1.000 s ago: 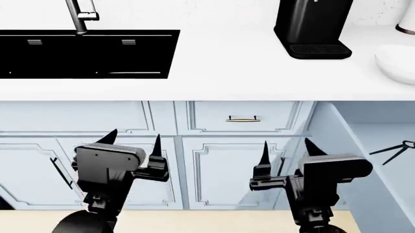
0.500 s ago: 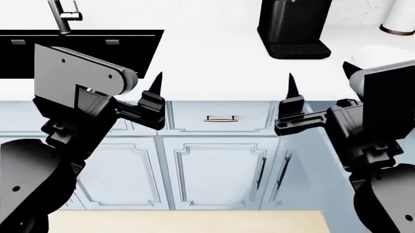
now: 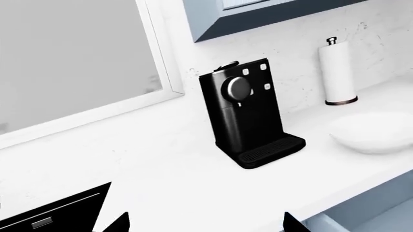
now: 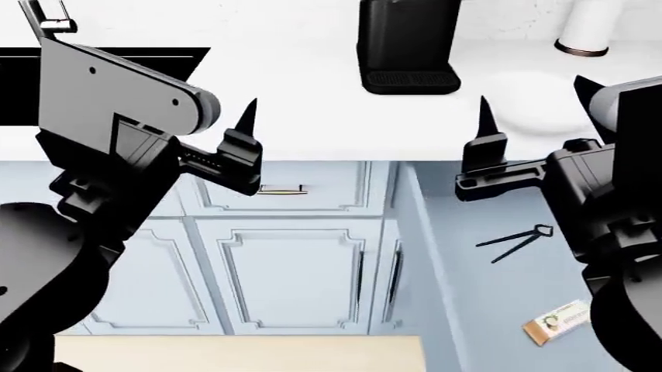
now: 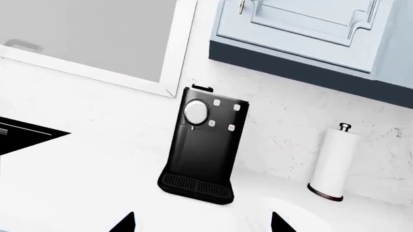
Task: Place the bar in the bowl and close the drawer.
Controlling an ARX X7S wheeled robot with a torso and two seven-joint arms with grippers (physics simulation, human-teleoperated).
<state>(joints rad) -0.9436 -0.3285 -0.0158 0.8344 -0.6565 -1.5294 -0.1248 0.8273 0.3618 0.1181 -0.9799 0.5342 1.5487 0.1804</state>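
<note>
Broadly, largest first: white countertop point(image 4: 310, 116) spanning the head view, with pale blue cabinet fronts below it. Drawer point(image 4: 497, 287), large, pale blue-grey, pulled out below the counter edge at the robot's right, flat floor exposed. Left arm, black, raised before the counter; left gripper point(image 4: 246, 136) spread, only one pointed finger shown in the head view, two tips well apart in the left wrist view, nothing between them. Right arm likewise raised; right gripper point(image 4: 532, 116) spread, tips well apart in the right wrist view, holding nothing. Sink point(image 4: 104, 66), black, set into the counter at far left. Coffee machine point(image 4: 405, 43), black, upright at the counter's back. Bowl point(image 3: 374, 131), white, shallow, on the counter just right of the machine, partly behind the right arm in the head view. Paper towel roll point(image 3: 338, 72), upright, beyond the bowl by the wall. Pincers point(image 4: 514, 242), thin, black, lying on the drawer floor, legs splayed. Bar point(image 4: 556, 320), cream wrapper, tan-orange end, flat on the drawer floor nearer the robot than the pincers; long axis diagonal, orange end pointing toward the robot and leftward, far end at the right arm's edge.
</note>
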